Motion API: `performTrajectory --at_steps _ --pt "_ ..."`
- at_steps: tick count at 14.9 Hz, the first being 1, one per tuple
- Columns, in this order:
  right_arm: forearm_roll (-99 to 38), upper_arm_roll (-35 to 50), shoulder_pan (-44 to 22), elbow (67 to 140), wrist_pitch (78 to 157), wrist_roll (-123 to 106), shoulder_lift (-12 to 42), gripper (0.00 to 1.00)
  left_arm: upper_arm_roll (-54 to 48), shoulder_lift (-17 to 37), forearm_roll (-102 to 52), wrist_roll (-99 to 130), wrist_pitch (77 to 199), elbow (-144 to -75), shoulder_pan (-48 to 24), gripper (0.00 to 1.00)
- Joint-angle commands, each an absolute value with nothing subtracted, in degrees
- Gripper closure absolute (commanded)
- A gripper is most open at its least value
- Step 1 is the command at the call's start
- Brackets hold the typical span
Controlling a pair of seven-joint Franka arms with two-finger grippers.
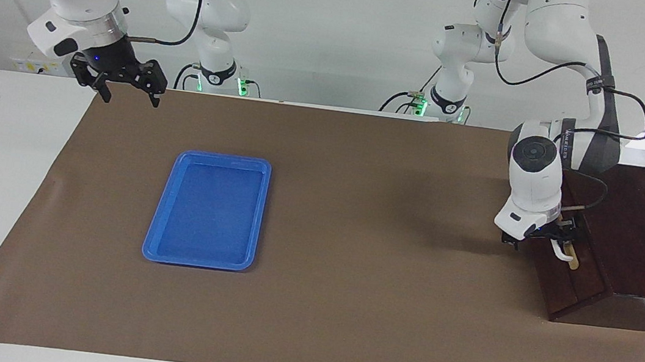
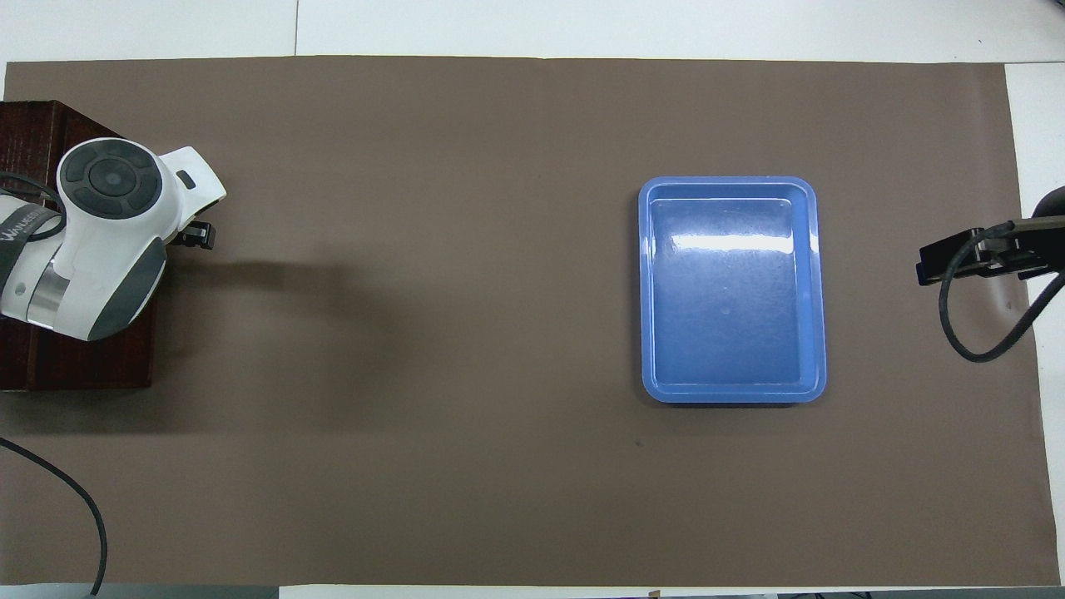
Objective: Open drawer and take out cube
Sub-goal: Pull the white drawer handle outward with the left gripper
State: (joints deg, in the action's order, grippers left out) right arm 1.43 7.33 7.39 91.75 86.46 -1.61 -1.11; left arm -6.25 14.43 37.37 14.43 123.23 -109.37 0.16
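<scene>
My left gripper was down at the front of the dark wooden box's drawer, its jaws spread wide about the white bar handle, the drawer shut. My right gripper waited in the air with jaws wide, holding nothing, over the brown mat's edge near the blue tray. I could not see the cube.
</scene>
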Motion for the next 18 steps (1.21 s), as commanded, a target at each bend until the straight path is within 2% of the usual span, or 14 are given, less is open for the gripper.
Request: performTrajectory --at_steps 1,18 --pt "0.4 7.8 8.3 93.1 86.7 -2.1 -2.3 0.0 -6.6 14.2 37.6 15.9 124.7 -111.4 -1.3 0.0" --pt "0.4 7.7 7.9 93.3 86.9 -2.3 -2.3 0.0 -6.6 13.9 28.6 18.4 120.1 -110.7 -9.7 0.0"
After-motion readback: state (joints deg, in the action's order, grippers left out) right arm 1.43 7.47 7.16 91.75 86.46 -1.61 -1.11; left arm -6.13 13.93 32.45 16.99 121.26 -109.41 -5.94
